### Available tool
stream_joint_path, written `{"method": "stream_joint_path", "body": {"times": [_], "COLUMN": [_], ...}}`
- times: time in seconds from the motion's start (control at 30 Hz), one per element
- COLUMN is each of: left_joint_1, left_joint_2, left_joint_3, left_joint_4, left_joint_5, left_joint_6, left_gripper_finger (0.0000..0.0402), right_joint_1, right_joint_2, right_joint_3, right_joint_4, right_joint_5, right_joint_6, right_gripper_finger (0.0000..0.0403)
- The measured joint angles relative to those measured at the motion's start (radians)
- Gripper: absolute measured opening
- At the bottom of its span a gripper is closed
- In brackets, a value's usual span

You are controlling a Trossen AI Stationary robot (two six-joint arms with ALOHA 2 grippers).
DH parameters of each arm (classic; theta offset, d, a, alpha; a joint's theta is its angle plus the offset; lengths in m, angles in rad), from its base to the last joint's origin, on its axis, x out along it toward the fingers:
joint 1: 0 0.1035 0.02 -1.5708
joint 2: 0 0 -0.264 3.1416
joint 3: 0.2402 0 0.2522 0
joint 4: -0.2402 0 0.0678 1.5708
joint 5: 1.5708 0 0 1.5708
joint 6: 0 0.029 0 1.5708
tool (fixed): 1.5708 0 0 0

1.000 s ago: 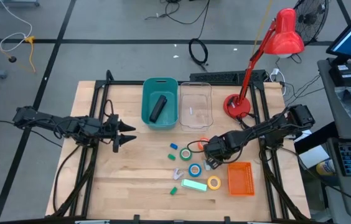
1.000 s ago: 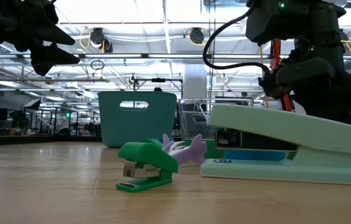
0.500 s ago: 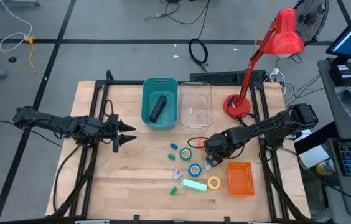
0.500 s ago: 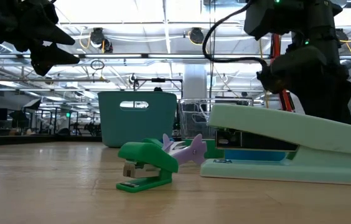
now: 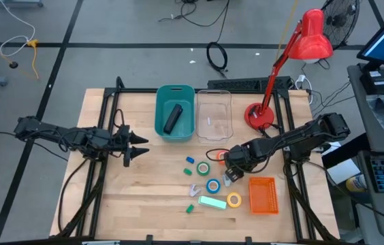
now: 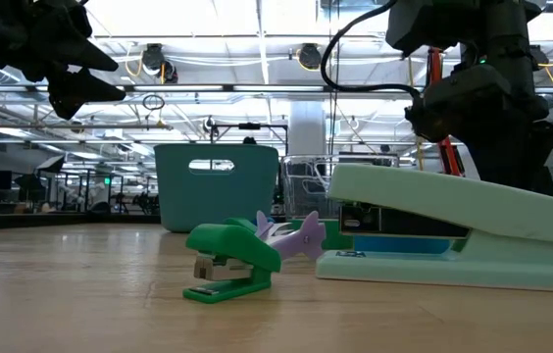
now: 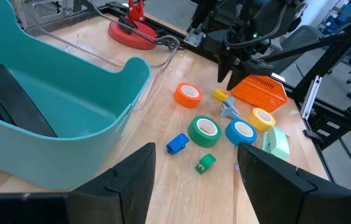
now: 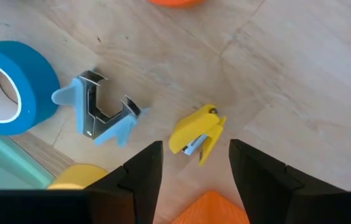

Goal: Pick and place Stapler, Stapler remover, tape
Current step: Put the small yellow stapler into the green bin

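The black stapler [image 5: 171, 118] lies in the teal bin [image 5: 160, 126]. On the wood lie the orange tape [image 7: 188, 94], green tape [image 5: 204, 167], blue tape [image 5: 212, 185] and yellow tape [image 5: 234, 200]. A small yellow stapler and a light-blue staple remover lie beside them. My right gripper [image 8: 195, 147] hangs open, pointing down just above the small yellow stapler, one finger on either side of it, touching nothing. My left gripper [image 5: 141, 145] waits open in the air at the table's left.
A clear bin [image 5: 214, 114] stands right of the teal one. A mint-green stapler [image 5: 212, 203], an orange basket [image 5: 263, 194], small blue [image 7: 177, 143] and green [image 7: 205, 163] staplers and a purple [image 6: 301, 235] remover crowd the tapes. A red lamp [image 5: 260, 116] stands at the far right.
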Motion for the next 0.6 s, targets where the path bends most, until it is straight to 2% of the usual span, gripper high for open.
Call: {"method": "stream_joint_path", "body": {"times": [0.13,0.4,0.6], "left_joint_1": [0.000,0.000,0.000], "left_joint_2": [0.000,0.000,0.000], "left_joint_3": [0.000,0.000,0.000], "left_joint_4": [0.000,0.000,0.000], "left_joint_5": [0.000,0.000,0.000], "left_joint_6": [0.000,0.000,0.000], "left_gripper_finger": [0.0227,0.0228,0.0228], "right_joint_1": [0.000,0.000,0.000], "right_joint_2": [0.000,0.000,0.000], "right_joint_3": [0.000,0.000,0.000], "right_joint_4": [0.007,0.008,0.014], "right_joint_5": [0.000,0.029,0.029], "right_joint_6": [-0.018,0.030,0.059], "right_gripper_finger": [0.0196,0.0261,0.0274]}}
